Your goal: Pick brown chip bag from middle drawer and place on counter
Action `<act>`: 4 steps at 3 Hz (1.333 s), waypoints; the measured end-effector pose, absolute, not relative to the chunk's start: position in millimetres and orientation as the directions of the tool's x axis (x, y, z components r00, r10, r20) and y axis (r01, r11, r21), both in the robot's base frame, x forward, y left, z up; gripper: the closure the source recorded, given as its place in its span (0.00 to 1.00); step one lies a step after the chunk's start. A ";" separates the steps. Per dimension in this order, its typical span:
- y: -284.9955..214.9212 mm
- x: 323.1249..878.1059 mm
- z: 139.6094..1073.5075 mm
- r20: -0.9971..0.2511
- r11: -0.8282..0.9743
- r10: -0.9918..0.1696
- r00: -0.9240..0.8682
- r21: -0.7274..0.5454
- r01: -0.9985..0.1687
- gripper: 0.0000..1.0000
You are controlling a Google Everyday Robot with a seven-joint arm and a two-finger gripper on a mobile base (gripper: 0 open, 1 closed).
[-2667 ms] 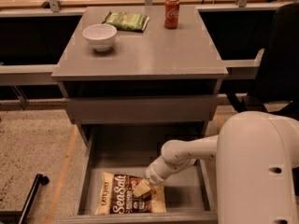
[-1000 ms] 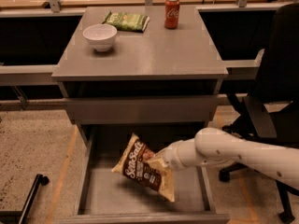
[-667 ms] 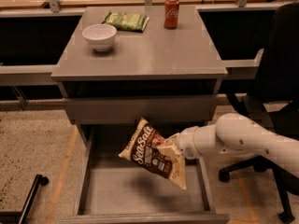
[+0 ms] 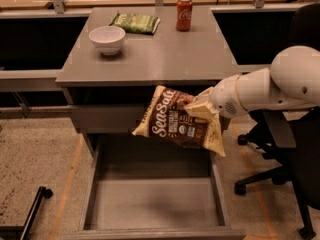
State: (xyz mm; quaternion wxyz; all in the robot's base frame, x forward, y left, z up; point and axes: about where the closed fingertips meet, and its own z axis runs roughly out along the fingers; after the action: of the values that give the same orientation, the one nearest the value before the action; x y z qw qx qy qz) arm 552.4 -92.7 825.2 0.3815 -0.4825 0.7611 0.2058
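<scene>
1. Above the middle drawer (image 4: 150, 206), the brown chip bag (image 4: 172, 121) hangs in the air, pinched at its upper right corner by the gripper (image 4: 192, 101). Fingers are clamped on the bag and mostly visible in front of it.
2. Bag is tilted, "Sea Salt" lettering facing out, lower right corner drooping toward the drawer's right wall. It touches neither the drawer floor nor the walls.
3. Bag's top edge sits just under the front edge of the counter (image 4: 160, 59), in front of the closed upper drawer front (image 4: 105, 118). That counter lip is the nearest edge above it.
4. Arm (image 4: 260, 89) comes in from the right, level with the counter's front right corner and close beside it.
5. Counter's front and middle is flat grey surface. Objects sit toward the back: white bowl (image 4: 107, 38) at left, green snack bag (image 4: 135, 22) behind it, red soda can (image 4: 184, 13) at back right.
6. Drawer is pulled well out, with low side walls left and right and its front panel nearest the viewer.
7. Black office chair (image 4: 295, 154) stands just right of the cabinet, under the arm. Black bar (image 4: 32, 209) lies on the floor at lower left, well apart from the drawer.
</scene>
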 end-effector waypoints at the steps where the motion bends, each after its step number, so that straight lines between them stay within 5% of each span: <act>1: -90.8 554.6 827.8 -0.786 0.452 -0.571 -0.237 -0.061 -0.890 1.00; 4: -67.1 587.2 939.7 -0.663 0.275 -0.741 0.107 -0.445 -0.852 1.00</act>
State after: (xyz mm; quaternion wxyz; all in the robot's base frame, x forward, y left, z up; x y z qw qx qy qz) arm 587.2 -67.1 939.7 0.4417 -0.5987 0.6652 0.0631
